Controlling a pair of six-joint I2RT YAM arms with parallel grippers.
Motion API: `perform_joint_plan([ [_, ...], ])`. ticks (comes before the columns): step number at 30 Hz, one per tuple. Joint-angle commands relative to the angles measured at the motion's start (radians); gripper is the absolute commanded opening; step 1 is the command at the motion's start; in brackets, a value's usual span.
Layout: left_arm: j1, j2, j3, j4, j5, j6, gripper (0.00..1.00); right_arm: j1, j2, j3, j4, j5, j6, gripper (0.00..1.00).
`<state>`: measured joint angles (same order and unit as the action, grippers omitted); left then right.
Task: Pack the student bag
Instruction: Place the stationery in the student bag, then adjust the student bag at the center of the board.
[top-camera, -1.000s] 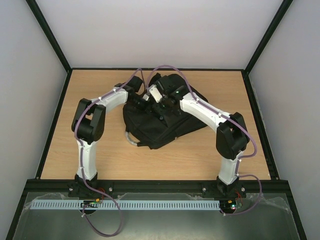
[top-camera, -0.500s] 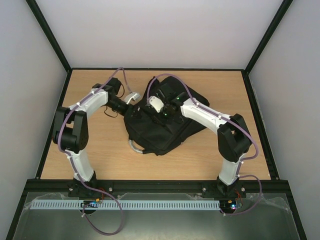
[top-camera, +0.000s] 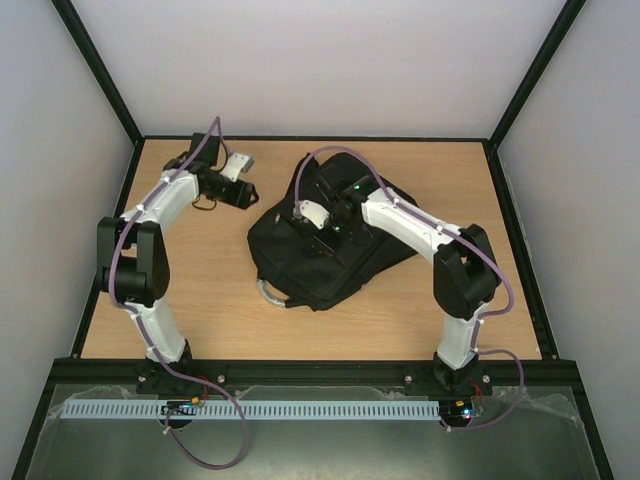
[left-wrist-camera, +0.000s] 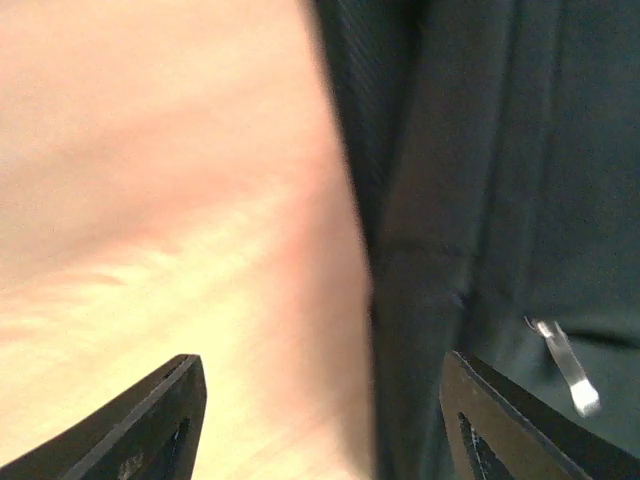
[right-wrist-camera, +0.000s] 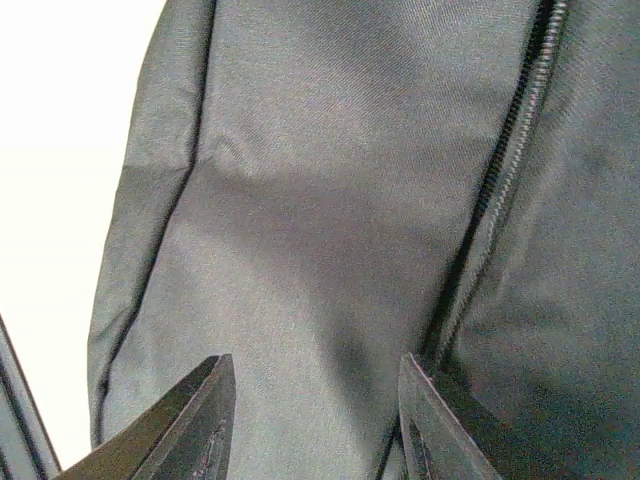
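Both hands are empty right now, so this looks like a gap between grips. The student bag (top-camera: 340, 265) is lying slumped in the middle of the counter (top-camera: 200, 290), grey loop handle (top-camera: 268, 290) poking out at its near-left edge.

The right hand (right-wrist-camera: 315, 365) is hovering over the black fabric, fingers moderately apart with nothing between them, just beside a zip (right-wrist-camera: 510, 170) that appears closed. The left hand (left-wrist-camera: 320, 370) is spread wide over bare wood, off the bag's far-left side.

No loose item is showing, so I can't tell whether the bag is already filled. My read is that the next move needs a fine pinch on a zip pull while the other hand steadies the soft fabric.
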<state>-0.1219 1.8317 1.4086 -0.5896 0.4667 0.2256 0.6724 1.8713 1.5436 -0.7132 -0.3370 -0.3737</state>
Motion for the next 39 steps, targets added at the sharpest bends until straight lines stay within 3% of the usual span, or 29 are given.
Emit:
perform_joint_plan([
  [1, -0.033, -0.021, 0.175, 0.115, -0.311, 0.069, 0.69, -0.027, -0.133, 0.003, -0.118, -0.008, -0.041, 0.45],
  [3, -0.023, -0.026, 0.251, 0.161, -0.354, 0.094, 0.77, -0.047, -0.187, -0.019, -0.092, 0.015, -0.041, 0.45],
  [4, -0.015, -0.024, 0.304, 0.171, -0.342, 0.091, 0.94, -0.058, -0.216, -0.038, -0.067, 0.024, -0.048, 0.45],
  [5, -0.002, -0.015, 0.361, 0.174, -0.325, 0.068, 0.99, -0.068, -0.248, -0.056, -0.037, 0.040, -0.055, 0.46],
  [7, 0.027, 0.030, 0.500, 0.125, -0.224, 0.004, 0.99, -0.079, -0.303, -0.099, 0.036, 0.085, -0.064, 0.46],
  [9, 0.044, 0.109, 0.675, -0.007, -0.017, 0.035, 0.99, -0.087, -0.344, -0.141, 0.126, 0.136, -0.045, 0.48],
  [11, 0.026, 0.148, 0.757, -0.045, -0.017, 0.015, 0.99, -0.089, -0.359, -0.174, 0.217, 0.181, -0.011, 0.53],
  [17, 0.012, 0.132, 0.667, 0.013, 0.007, -0.092, 0.99, -0.089, -0.269, -0.230, 0.269, 0.222, 0.099, 0.98],
  [18, 0.012, 0.126, 0.643, 0.013, 0.028, -0.098, 0.99, -0.089, -0.267, -0.250, 0.278, 0.214, 0.093, 1.00],
  [21, 0.008, 0.101, 0.538, 0.027, 0.033, -0.146, 0.99, -0.088, -0.221, -0.286, 0.289, 0.265, 0.092, 0.99],
  [24, -0.049, 0.097, 0.403, 0.027, -0.349, -0.283, 0.99, -0.086, -0.177, -0.304, 0.312, 0.348, 0.091, 0.99],
  [25, -0.060, 0.101, 0.367, 0.005, -0.382, -0.280, 0.99, -0.083, -0.168, -0.310, 0.322, 0.362, 0.081, 0.99],
  [28, -0.087, 0.038, 0.189, 0.061, -0.271, -0.189, 0.99, -0.056, -0.143, -0.326, 0.341, 0.450, 0.048, 0.99],
  [31, -0.123, 0.000, 0.092, 0.091, -0.253, -0.198, 0.99, -0.028, -0.123, -0.355, 0.358, 0.576, 0.026, 0.99],
  [35, -0.124, 0.009, 0.040, 0.079, -0.152, -0.199, 0.98, -0.025, -0.131, -0.364, 0.339, 0.570, 0.041, 1.00],
  [39, -0.109, 0.034, 0.017, 0.061, -0.056, -0.186, 0.90, -0.025, -0.154, -0.387, 0.334, 0.552, 0.036, 0.99],
])
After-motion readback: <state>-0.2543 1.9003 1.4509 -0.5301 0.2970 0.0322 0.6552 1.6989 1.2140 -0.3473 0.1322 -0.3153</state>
